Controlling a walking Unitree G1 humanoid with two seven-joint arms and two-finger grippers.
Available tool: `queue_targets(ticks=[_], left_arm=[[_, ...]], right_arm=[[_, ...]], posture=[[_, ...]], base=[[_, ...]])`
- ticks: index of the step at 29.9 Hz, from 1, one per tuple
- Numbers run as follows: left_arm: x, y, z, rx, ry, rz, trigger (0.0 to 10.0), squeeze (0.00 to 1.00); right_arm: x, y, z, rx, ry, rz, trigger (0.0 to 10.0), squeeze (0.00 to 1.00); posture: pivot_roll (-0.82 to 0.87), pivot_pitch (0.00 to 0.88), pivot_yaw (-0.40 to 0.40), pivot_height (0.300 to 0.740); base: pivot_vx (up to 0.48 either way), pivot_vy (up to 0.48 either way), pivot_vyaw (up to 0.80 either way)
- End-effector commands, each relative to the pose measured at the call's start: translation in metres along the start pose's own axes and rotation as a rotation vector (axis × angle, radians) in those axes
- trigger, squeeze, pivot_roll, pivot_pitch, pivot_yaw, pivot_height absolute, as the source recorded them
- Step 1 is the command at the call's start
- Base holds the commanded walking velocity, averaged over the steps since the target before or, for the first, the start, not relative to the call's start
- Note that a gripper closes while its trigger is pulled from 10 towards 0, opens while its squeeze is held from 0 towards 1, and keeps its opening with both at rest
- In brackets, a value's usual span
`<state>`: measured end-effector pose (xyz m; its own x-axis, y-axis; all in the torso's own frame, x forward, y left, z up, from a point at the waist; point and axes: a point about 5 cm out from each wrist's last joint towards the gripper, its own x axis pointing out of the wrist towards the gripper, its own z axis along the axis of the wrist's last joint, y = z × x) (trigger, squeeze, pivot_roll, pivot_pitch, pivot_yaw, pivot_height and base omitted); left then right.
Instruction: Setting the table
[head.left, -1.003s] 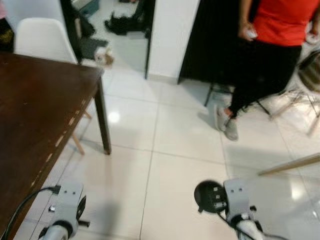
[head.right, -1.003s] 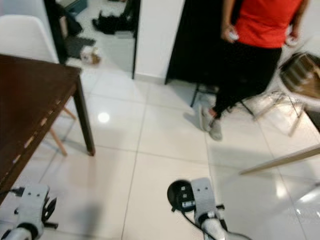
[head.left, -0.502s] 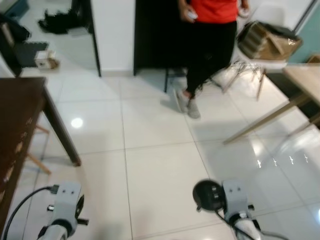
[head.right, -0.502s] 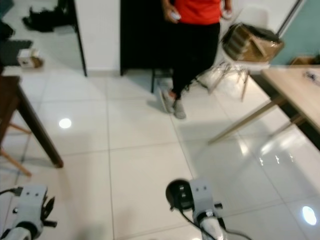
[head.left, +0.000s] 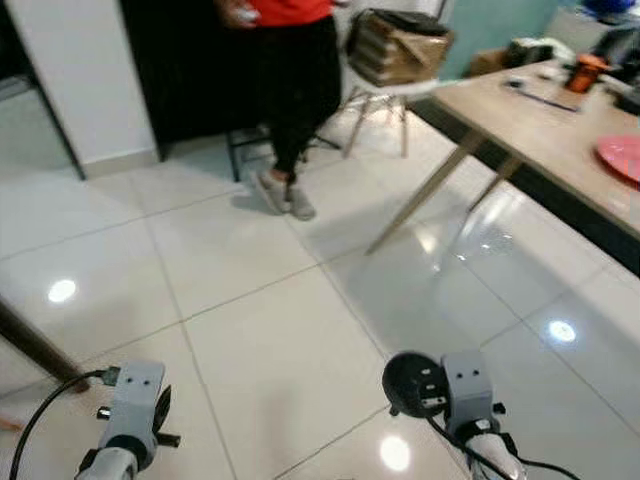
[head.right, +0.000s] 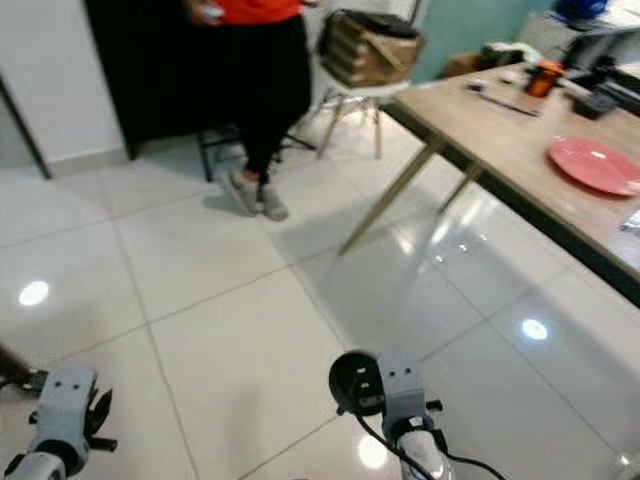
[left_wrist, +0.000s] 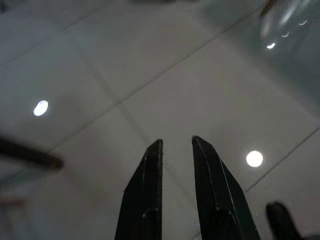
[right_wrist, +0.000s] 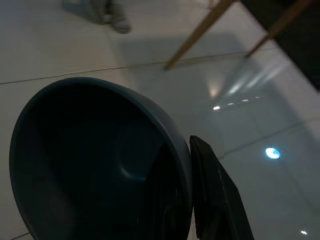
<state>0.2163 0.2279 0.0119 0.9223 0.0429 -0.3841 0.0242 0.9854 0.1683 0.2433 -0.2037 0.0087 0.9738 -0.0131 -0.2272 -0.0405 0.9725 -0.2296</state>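
A dark blue bowl (right_wrist: 95, 165) hangs over the white tiled floor, and my right gripper (right_wrist: 180, 145) is shut on its rim, one finger inside and one outside. From my head I see the bowl (head.left: 405, 383) as a dark round shape beside my right wrist. My left gripper (left_wrist: 176, 142) hangs low on the left over the floor, open by a narrow gap with nothing between its fingers. A light wooden table (head.right: 500, 120) stands to the right. On it lie a pink plate (head.right: 592, 163), an orange cup (head.right: 543, 77) and some dark items at its far end.
A person (head.left: 290, 80) in a red top and black trousers stands ahead by a black doorway. Beside them is a chair stacked with a box (head.left: 395, 45). A dark table leg (head.left: 30, 345) shows at the lower left. Open tiled floor (head.left: 260, 330) lies between.
The whole view has swung to the right: the dark table has slid off to the left and the light table with the pink plate has come in. Both arms hang as before.
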Motion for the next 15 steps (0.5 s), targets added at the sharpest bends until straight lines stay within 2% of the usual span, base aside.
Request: queue_targets(ticks=[1, 15], left_arm=[[-0.0051, 0.0027, -0.0105, -0.004, 0.039, 0.01, 10.0, 0.0], [-0.004, 0.0032, -0.0068, -0.031, 0.027, 0.025, 10.0, 0.0]], right_arm=[[-0.0037, 0.0034, -0.0046, 0.014, 0.01, 0.001, 8.3, 0.0], [-0.0022, 0.0048, -0.0021, 0.018, 0.0, 0.003, 8.2, 0.0]], posture=[[-0.03, 0.047, 0.014, 0.74], [-0.03, 0.048, 0.014, 0.74]], base=[[0.0, 0.0, -0.8], [0.0, 0.0, -0.8]])
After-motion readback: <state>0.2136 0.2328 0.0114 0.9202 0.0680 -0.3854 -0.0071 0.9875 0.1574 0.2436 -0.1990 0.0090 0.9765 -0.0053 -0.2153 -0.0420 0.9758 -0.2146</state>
